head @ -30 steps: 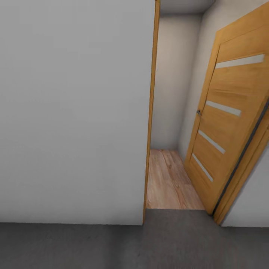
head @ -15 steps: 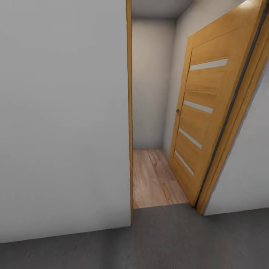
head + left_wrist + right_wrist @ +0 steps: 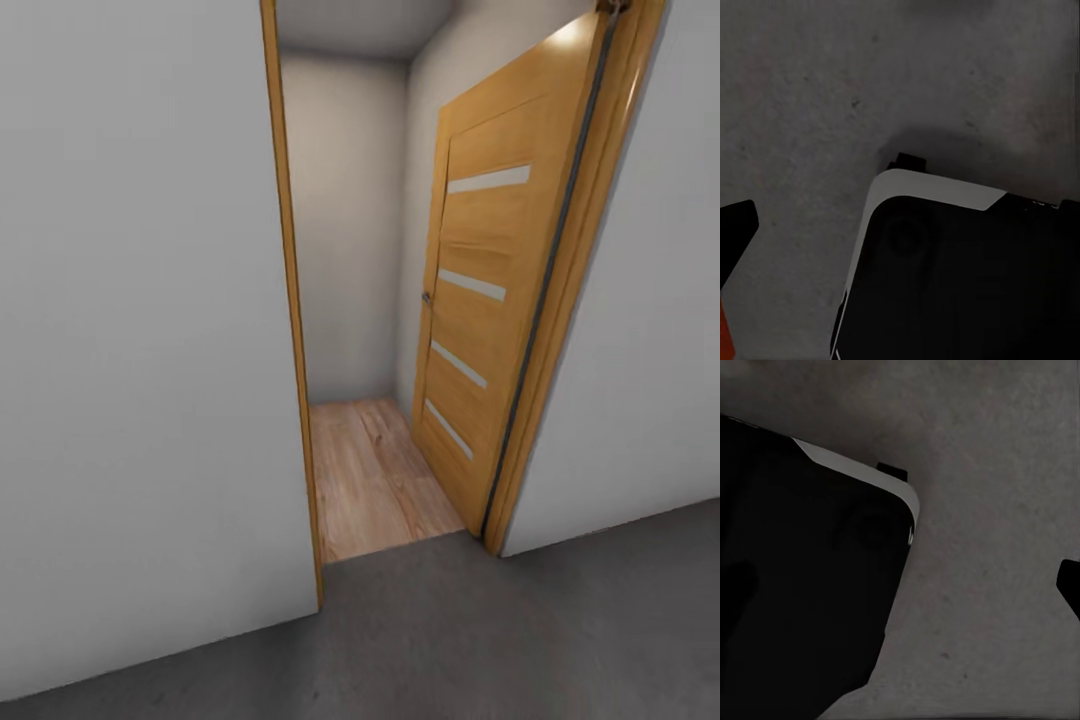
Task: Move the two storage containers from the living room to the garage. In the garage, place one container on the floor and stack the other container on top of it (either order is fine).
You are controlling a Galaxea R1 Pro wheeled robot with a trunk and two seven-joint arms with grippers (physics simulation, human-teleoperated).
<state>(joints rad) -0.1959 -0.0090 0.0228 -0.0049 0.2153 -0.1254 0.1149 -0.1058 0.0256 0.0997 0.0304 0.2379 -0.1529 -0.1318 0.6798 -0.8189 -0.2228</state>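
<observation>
- Pale grey wall (image 3: pixel 140 330) stands on the left.
- Dark, mottled concrete floor (image 3: pixel 480 640) runs up to an open doorway, with wood planks (image 3: pixel 370 480) beyond.
- An orange-wood door (image 3: pixel 490 290) stands ajar on the right.
- A red-orange sliver (image 3: pixel 726 334), perhaps a container, shows beside the robot's black base (image 3: pixel 967 277).
- Whether either gripper is apart or together, I cannot tell.

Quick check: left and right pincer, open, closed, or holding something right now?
Left pincer: cannot be told; one dark fingertip beside a red-orange sliver.
Right pincer: cannot be told; one dark fingertip over the grey floor.
</observation>
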